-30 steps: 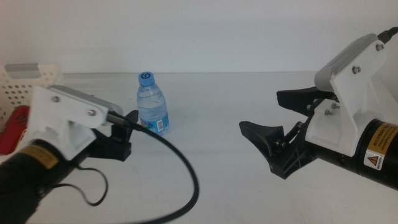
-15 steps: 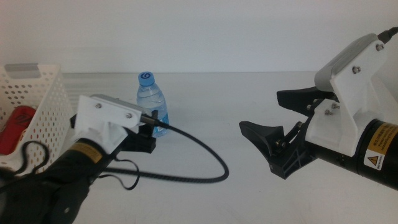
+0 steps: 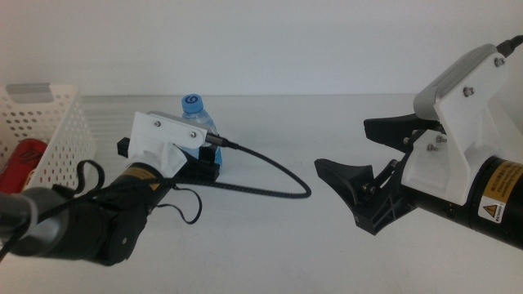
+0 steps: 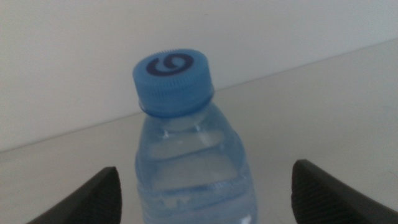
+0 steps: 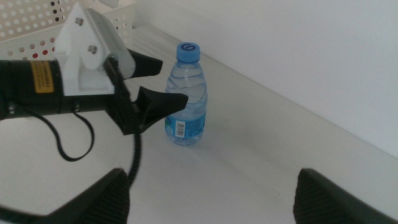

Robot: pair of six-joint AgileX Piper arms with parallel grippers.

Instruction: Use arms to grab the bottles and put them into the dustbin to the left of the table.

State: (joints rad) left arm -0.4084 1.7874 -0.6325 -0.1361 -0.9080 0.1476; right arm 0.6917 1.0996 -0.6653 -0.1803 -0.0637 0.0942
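Small clear water bottle [image 3: 198, 122] with blue cap and blue label, upright on the white desk [image 3: 278, 253], left of centre and toward the far edge. Cap marked with a dark swirl, seen close in the left wrist view [image 4: 174, 81].

Left tool [image 3: 200, 159] reaching in from the left, jaws spread wide on either side of the bottle's lower body, not closed on it; in the left wrist view a dark jaw tip at each side with the bottle standing between them. From the right wrist view, left tool [image 5: 155, 84] with one jaw just left of the bottle's shoulder and the other in front of its lower body; contact with the plastic hard to tell. Black cable [image 3: 270, 175] looping from the left arm's white housing over the desk toward the right.

Right tool [image 3: 368, 167] held well apart on the right side of the desk, jaws wide, nothing between them, pointing left toward the bottle.

White perforated dustbin [image 3: 57, 126] at the far left edge, just beyond the left arm, with a grey handle slot at its rim and something red [image 3: 20, 163] inside; also visible from the right wrist view [image 5: 50, 31] behind the left arm
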